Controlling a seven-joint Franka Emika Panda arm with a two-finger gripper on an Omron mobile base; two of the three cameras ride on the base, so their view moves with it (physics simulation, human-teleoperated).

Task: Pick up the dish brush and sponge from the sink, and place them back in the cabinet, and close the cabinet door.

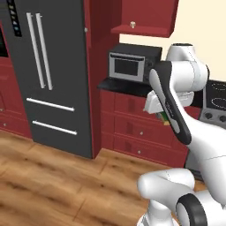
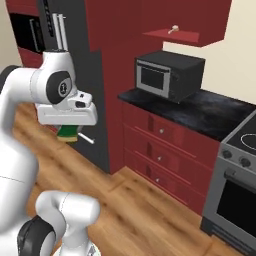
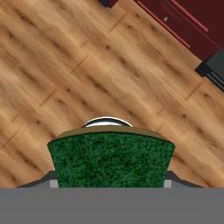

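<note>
My gripper (image 2: 68, 131) hangs below the white hand, shut on the dark green sponge (image 2: 67, 132), which points down at the wooden floor. In the hand view the sponge (image 3: 111, 159) sits between the fingertips, its yellowish edge on top. From the left base view the sponge (image 1: 162, 116) peeks out behind the forearm. The dish brush (image 2: 173, 29), cream head and tan handle, lies on the red inner shelf of the upper cabinet (image 2: 182, 36), also seen as brush (image 1: 132, 24) on cabinet shelf (image 1: 143, 30). The sink is out of view. I cannot make out the cabinet door.
A black microwave (image 1: 132, 64) stands on the dark counter (image 2: 210, 112) under the shelf. Red drawers (image 1: 137, 128) run below it. The grey refrigerator (image 1: 48, 75) is to the left, a stove (image 2: 237, 175) to the right. Wooden floor (image 3: 65, 74) lies beneath the hand.
</note>
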